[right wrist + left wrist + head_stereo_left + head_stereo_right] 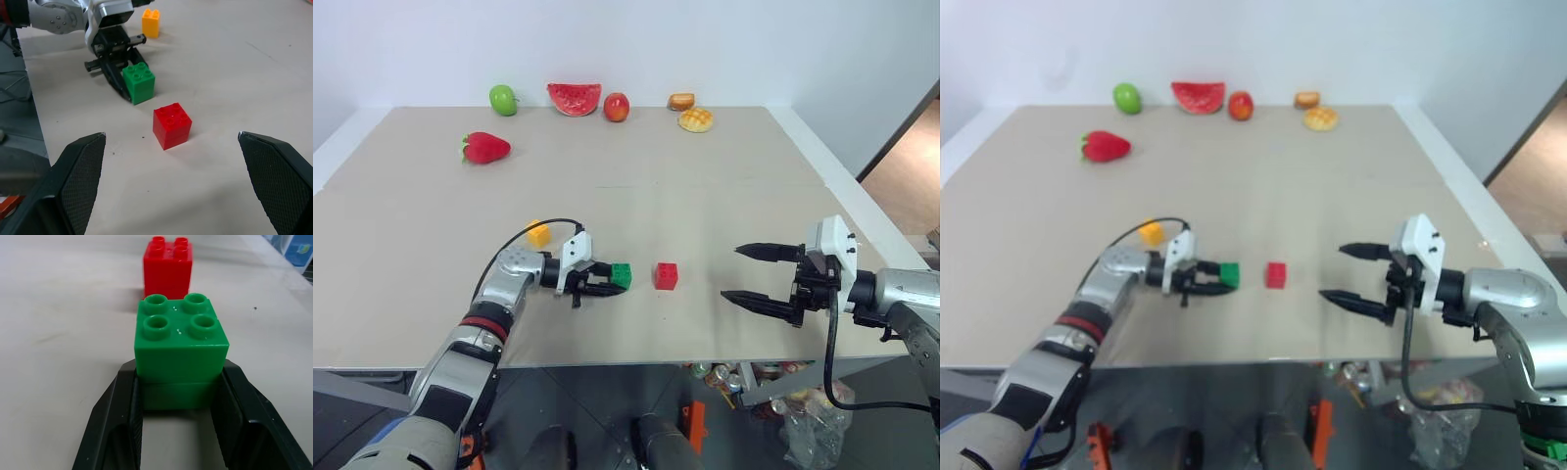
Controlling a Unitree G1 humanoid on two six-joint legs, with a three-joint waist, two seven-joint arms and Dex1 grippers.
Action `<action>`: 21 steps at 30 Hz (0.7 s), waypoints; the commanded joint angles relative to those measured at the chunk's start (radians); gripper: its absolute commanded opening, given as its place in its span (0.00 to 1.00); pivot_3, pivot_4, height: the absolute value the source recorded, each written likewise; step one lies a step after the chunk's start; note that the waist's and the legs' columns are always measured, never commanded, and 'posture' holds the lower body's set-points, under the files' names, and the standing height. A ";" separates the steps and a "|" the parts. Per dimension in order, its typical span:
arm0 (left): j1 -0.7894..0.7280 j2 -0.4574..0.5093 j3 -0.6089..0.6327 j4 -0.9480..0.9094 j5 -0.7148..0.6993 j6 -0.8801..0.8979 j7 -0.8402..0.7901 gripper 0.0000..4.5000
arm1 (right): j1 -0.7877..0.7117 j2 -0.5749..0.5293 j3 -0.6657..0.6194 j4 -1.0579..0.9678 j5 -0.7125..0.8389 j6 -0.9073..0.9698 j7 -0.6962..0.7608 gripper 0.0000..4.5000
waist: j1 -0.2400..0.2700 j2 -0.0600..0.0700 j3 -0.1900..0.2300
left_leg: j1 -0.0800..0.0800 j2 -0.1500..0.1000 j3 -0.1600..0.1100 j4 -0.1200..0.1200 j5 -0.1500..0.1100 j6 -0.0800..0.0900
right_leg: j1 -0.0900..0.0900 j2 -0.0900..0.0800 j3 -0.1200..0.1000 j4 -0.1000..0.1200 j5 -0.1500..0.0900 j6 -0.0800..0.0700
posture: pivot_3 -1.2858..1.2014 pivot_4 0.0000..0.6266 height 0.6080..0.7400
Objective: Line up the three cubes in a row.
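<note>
My left gripper (610,279) is shut on the green cube (622,275), its black fingers (122,416) clamping the cube's two sides low at the table surface. Just right of it, a small gap away, the red cube (666,276) stands on the table. The yellow cube (539,233) sits behind my left wrist, farther back and to the left. My right gripper (730,273) hovers open to the right of the red cube, nothing between its fingers. From the right wrist view, the red cube (171,125), green cube (139,82) and yellow cube (150,22) run roughly diagonally.
Toy foods line the far edge of the table (754,186): a strawberry (485,147), a green apple (503,99), a watermelon slice (575,98), a red-orange fruit (617,107) and two buns (696,119). The table's front edge runs just below both grippers.
</note>
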 commanded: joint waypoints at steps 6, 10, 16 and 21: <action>-0.028 -0.014 0.016 0.063 0.029 -0.073 0.036 0.29 | -0.026 -0.010 -0.010 0.008 0.005 -0.026 0.002 1.00 | 0.001 0.000 0.000 | 0.002 0.000 0.000 0.000 0.000 0.000 | 0.002 0.000 0.000 0.000 0.001 0.000 | 0.52 0.24 1.00; -0.037 -0.024 0.015 0.089 0.037 -0.090 0.044 0.29 | -0.024 -0.010 -0.008 0.011 0.001 -0.031 0.001 1.00 | 0.001 0.000 0.000 | 0.002 -0.001 0.000 0.000 0.001 0.002 | 0.002 0.000 0.001 0.000 0.001 0.001 | 0.52 0.24 1.00; -0.040 -0.032 0.024 0.103 0.037 -0.088 0.057 0.74 | -0.023 -0.013 -0.009 0.014 0.000 -0.033 0.003 1.00 | 0.003 0.000 0.000 | 0.002 -0.002 0.000 0.000 0.002 0.003 | 0.003 -0.001 0.001 0.000 0.001 0.001 | 0.52 0.24 1.00; -0.018 -0.010 0.045 0.063 0.012 -0.074 0.028 0.89 | -0.052 -0.012 0.007 0.031 -0.005 -0.035 0.009 1.00 | 0.003 0.000 0.000 | 0.002 -0.003 0.000 0.000 0.002 0.003 | 0.003 -0.001 0.002 0.000 0.002 0.002 | 0.52 0.24 1.00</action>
